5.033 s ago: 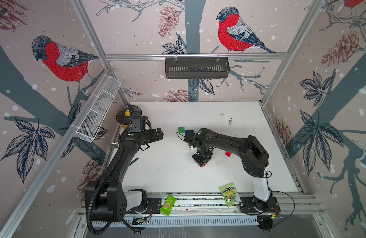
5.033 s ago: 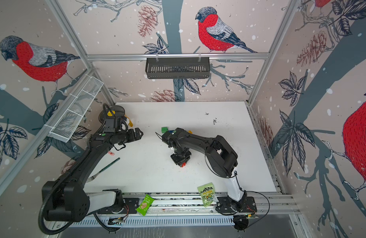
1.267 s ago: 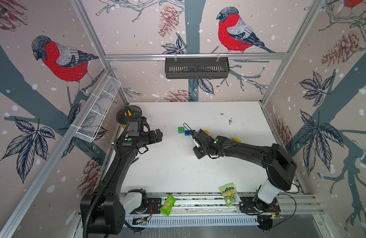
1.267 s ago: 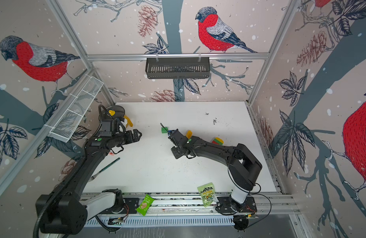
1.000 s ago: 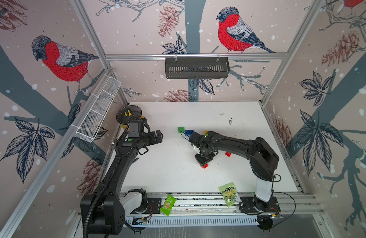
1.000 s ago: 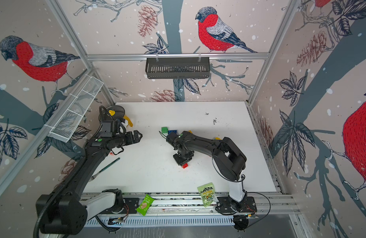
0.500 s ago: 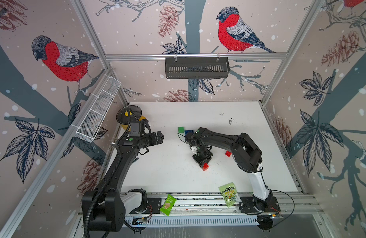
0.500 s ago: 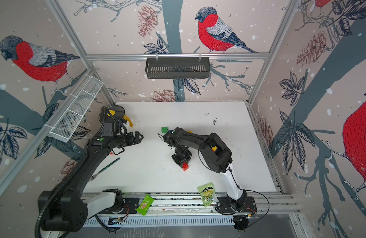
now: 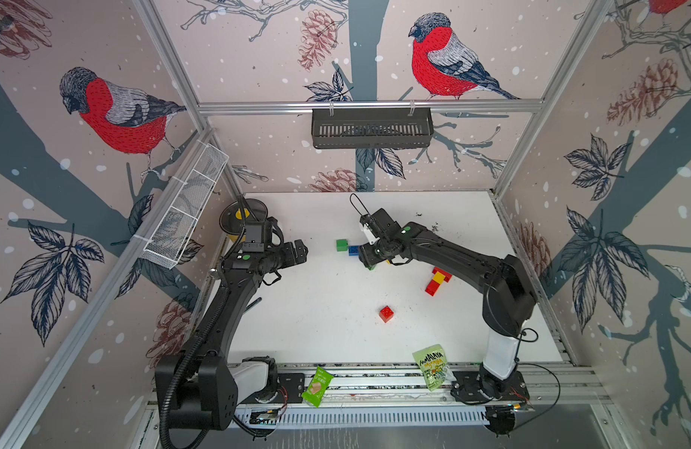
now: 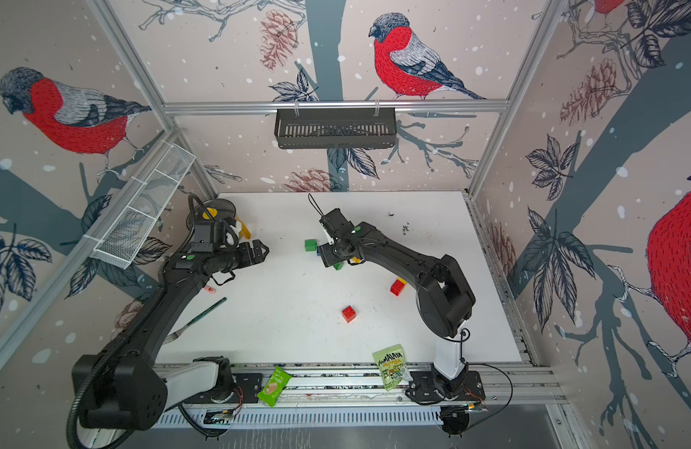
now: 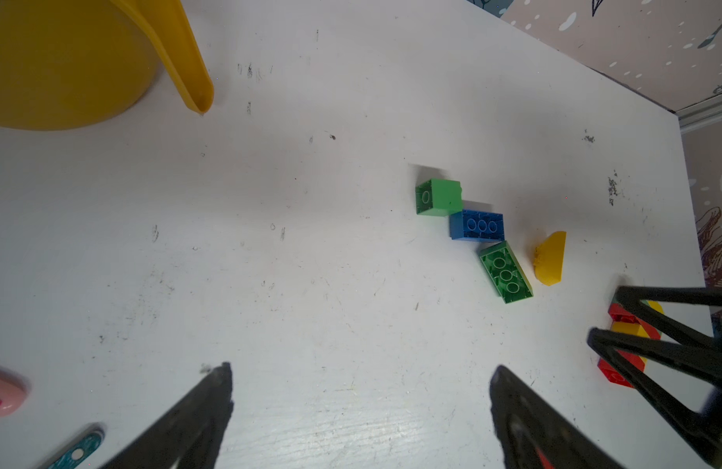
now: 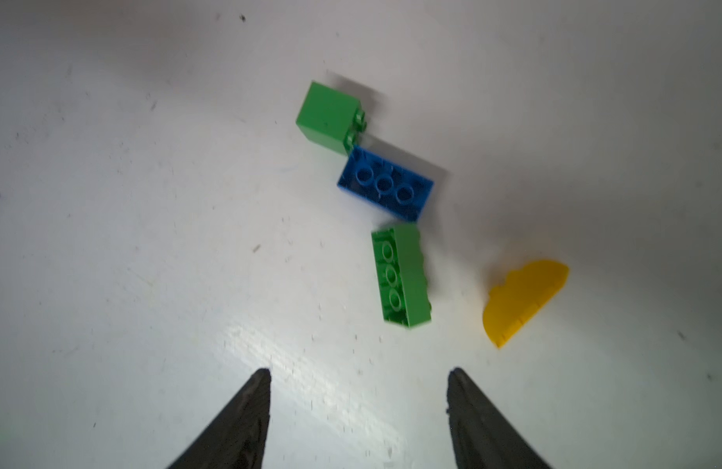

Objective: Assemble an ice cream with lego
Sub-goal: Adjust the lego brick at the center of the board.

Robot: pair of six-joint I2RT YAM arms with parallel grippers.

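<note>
My right pincer (image 12: 359,373) hangs released above the white table (image 9: 316,318), with nothing between its jaws. Just ahead of it lie four lego pieces. A small green brick (image 12: 330,115) touches a corner of a blue brick (image 12: 385,184) that lies hollow side up. A long green brick (image 12: 402,276) lies on its side just beside the blue one, and a yellow half-round piece (image 12: 523,302) lies near it. A red cube (image 9: 385,313) sits alone nearer the front, and a red and yellow stack (image 9: 437,280) lies further to my right. My left pincer (image 11: 363,367) is spread wide and empty, well apart from them all
</note>
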